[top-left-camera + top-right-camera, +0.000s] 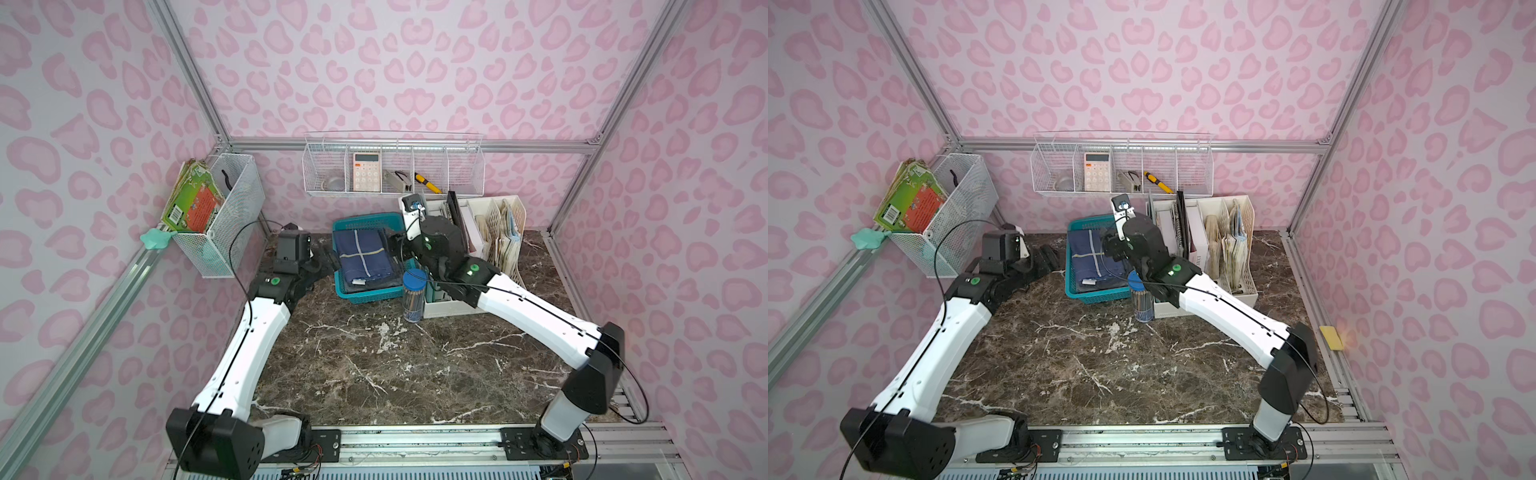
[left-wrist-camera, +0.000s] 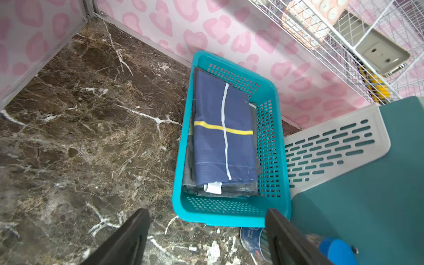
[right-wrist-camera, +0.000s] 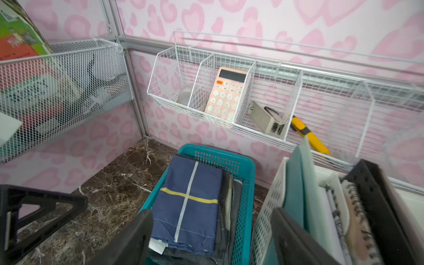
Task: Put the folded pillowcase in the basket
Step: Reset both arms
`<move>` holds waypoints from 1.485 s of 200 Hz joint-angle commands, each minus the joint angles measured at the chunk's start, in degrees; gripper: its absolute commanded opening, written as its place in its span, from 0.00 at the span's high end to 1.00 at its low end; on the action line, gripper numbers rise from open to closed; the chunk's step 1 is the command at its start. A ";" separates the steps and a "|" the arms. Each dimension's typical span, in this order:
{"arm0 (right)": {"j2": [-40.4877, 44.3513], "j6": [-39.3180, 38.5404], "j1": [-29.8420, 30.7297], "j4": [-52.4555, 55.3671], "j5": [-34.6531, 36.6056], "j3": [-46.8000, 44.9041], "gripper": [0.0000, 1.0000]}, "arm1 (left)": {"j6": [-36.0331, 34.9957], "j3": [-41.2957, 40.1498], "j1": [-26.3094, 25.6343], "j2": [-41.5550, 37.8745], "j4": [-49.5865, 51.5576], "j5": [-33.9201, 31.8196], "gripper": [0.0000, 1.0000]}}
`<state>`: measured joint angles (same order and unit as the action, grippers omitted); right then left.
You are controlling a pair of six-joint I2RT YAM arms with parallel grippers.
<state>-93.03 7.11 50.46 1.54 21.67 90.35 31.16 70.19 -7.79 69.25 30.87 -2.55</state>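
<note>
Bimanual cell seen from the arm bases toward the back wall. Nearest, the brown marble table (image 1: 395, 365) carries both white arms, which reach away from their bases and converge on the far centre. A clear tube with a blue cap (image 1: 413, 295), holding pencils, stands just beside the basket's near right corner. The teal basket (image 1: 361, 297) sits on the table toward the back wall, and the folded pillowcase (image 1: 363, 257), navy with one white and one yellow stripe crossing, lies flat inside it on top of a grey folded cloth (image 2: 189, 165), with a white label (image 2: 213, 188) at its near end. The left gripper (image 1: 322, 262) is raised, just beside the basket's left rim; in the left wrist view its jaws are spread wide with nothing between them, released. The right gripper (image 1: 390, 241) hangs over the basket's right side, and in the right wrist view its jaws likewise stand apart above the pillowcase without pinching it. To the basket's right is a cream slotted file rack (image 1: 498, 232) filled with papers and notebooks. Farthest, a white wire shelf (image 1: 395, 193) on the back wall holds a pink calculator (image 1: 367, 171) and a yellow utility knife (image 1: 428, 183); a mesh bin (image 1: 237, 216) on the left wall holds books (image 1: 195, 199).
</note>
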 commanded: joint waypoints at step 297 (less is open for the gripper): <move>28.57 -5.90 -35.20 -60.62 10.68 -85.38 0.01 | -21.65 -49.46 13.75 3.87 -66.21 -6.80 0.00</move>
<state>-58.78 4.89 15.59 -42.19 33.12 6.83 11.97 20.29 5.23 71.64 -26.79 -16.38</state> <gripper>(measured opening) 0.987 0.997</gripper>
